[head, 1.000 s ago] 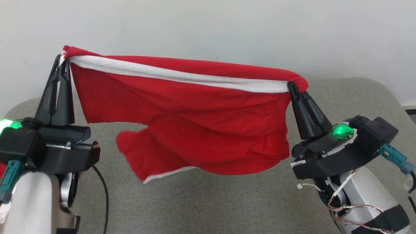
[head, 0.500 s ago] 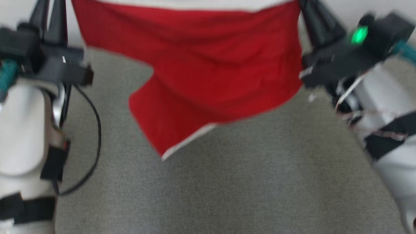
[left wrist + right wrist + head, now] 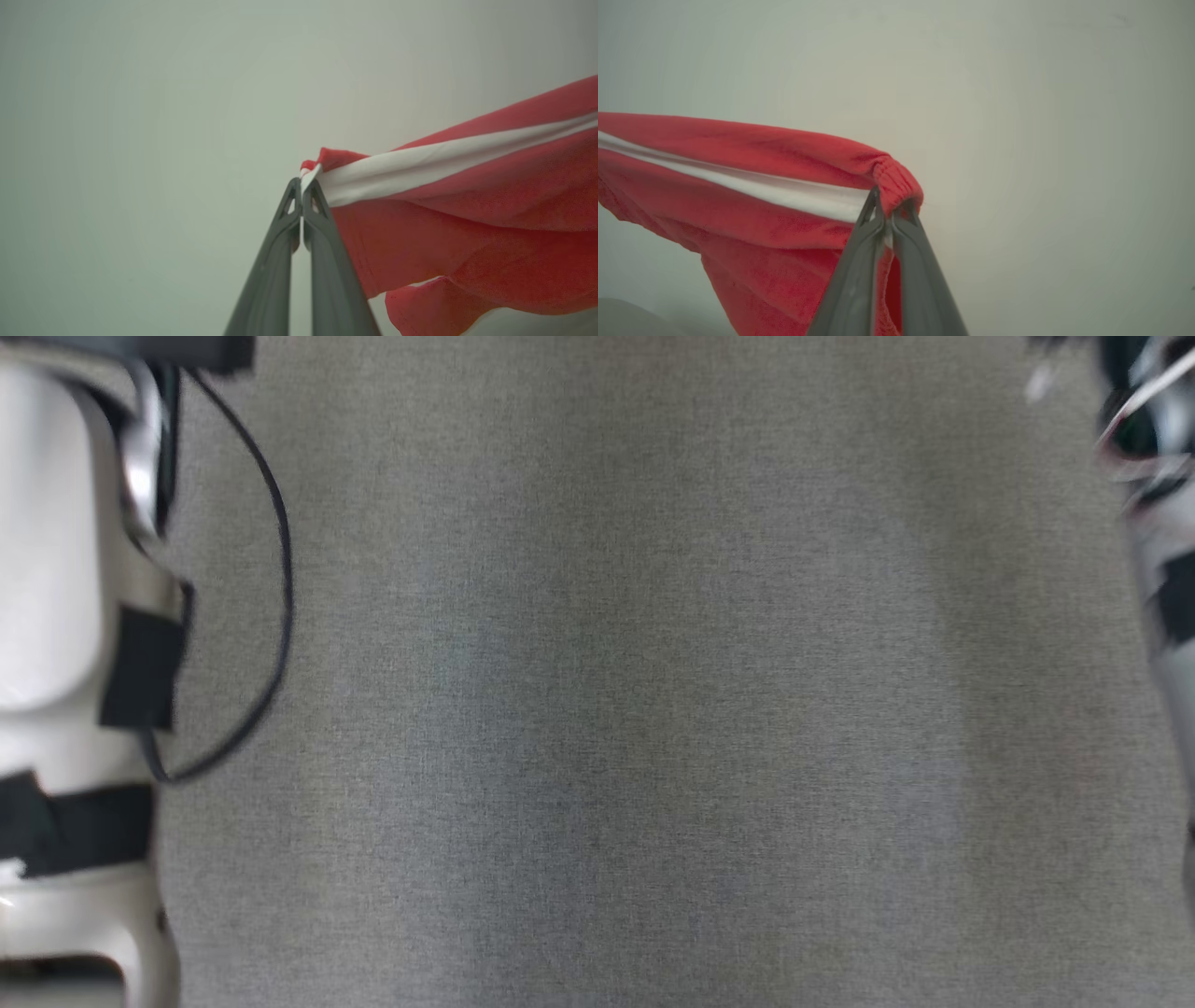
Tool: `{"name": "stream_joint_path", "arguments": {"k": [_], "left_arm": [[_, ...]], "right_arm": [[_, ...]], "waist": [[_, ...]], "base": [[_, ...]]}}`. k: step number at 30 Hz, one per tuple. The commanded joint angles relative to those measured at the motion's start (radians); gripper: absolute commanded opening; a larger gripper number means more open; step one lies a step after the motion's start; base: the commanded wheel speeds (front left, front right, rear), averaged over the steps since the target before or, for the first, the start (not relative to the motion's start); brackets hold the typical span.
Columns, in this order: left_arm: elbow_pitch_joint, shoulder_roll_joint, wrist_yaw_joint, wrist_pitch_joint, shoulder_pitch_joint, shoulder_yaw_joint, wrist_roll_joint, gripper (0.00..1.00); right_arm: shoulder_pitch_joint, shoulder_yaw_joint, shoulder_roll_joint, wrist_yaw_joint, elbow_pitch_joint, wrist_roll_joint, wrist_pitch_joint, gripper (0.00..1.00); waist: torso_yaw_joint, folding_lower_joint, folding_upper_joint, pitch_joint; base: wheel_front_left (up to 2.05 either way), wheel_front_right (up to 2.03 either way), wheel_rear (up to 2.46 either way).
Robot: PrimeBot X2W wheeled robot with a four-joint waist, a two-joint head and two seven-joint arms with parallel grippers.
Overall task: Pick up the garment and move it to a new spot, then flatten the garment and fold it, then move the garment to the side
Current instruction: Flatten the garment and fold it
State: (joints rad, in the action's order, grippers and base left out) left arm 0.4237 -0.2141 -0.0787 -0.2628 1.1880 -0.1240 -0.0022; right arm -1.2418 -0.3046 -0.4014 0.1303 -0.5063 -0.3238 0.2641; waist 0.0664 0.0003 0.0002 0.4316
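Red garment (image 3: 467, 200) clamped by left end effector (image 3: 302, 186), right end effector (image 3: 888, 207), wrist views, grey surface (image 3: 597, 709), head view

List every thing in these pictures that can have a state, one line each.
Garment: held up in the air, hanging between the two grippers.
Left gripper: shut on the garment's white-banded edge.
Right gripper: shut on the garment's gathered red edge.
Cable: looped loosely beside the left arm.
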Motion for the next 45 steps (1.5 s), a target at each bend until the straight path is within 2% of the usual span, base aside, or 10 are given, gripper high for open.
{"name": "stream_joint_path", "arguments": {"k": [1,5,9,10,14,18,23,30,37,45], "left_arm": [[0.007,0.011,0.008,-0.003,-0.055,0.010,-0.022,0.00],[0.005,0.058,0.017,-0.003,-0.198,0.031,-0.065,0.00],[0.014,0.100,0.022,-0.003,-0.380,0.066,-0.094,0.00],[0.014,0.100,0.022,-0.003,-0.380,0.066,-0.094,0.00],[0.029,0.130,0.020,-0.003,-0.551,0.102,-0.111,0.00],[0.023,0.145,0.027,-0.003,-0.709,0.186,-0.156,0.00],[0.022,0.155,0.011,-0.003,-0.910,0.262,-0.186,0.00],[0.034,0.158,-0.008,-0.003,-1.124,0.252,-0.175,0.00],[0.072,0.160,-0.020,-0.003,-1.252,0.233,-0.170,0.00],[0.091,0.159,-0.025,-0.003,-1.308,0.223,-0.182,0.00]], "right_arm": [[0.059,-0.005,-0.001,0.001,-0.015,-0.025,0.000,0.00],[0.206,-0.046,-0.015,0.001,-0.020,-0.071,0.000,0.00],[0.379,-0.161,-0.042,0.001,0.020,-0.145,0.000,0.00],[0.379,-0.161,-0.042,0.001,0.020,-0.145,0.000,0.00],[0.562,-0.217,-0.067,0.001,0.096,-0.212,0.000,0.00],[0.716,-0.242,-0.070,0.001,0.137,-0.239,0.000,0.00],[0.925,-0.170,-0.013,-0.001,0.143,-0.265,0.000,0.00],[1.131,-0.172,0.062,-0.001,0.121,-0.245,0.000,0.00],[1.261,-0.148,0.090,-0.001,0.109,-0.234,0.000,0.00],[1.331,-0.164,0.092,-0.001,0.089,-0.219,0.000,0.00]], "waist": [[0.012,-0.0003,-0.0002,0.019],[0.005,-0.0003,-0.0002,0.021],[-0.005,-0.0003,-0.0002,0.000],[-0.005,-0.0003,-0.0002,0.000],[-0.023,-0.0003,-0.0002,-0.055],[-0.044,-0.0003,-0.0002,-0.128],[-0.055,-0.0003,-0.0002,-0.268],[-0.064,-0.0003,-0.0002,-0.415],[-0.054,-0.0003,-0.0002,-0.480],[-0.046,-0.0003,-0.0002,-0.515]], "base": [[0.00,0.00,0.00],[0.00,0.00,0.00],[0.00,0.00,0.00],[0.00,0.00,0.00],[0.00,0.00,0.00],[0.00,0.00,0.00],[0.00,0.00,0.00],[0.00,0.00,0.00],[0.00,0.00,0.00],[0.00,0.00,0.00]]}}
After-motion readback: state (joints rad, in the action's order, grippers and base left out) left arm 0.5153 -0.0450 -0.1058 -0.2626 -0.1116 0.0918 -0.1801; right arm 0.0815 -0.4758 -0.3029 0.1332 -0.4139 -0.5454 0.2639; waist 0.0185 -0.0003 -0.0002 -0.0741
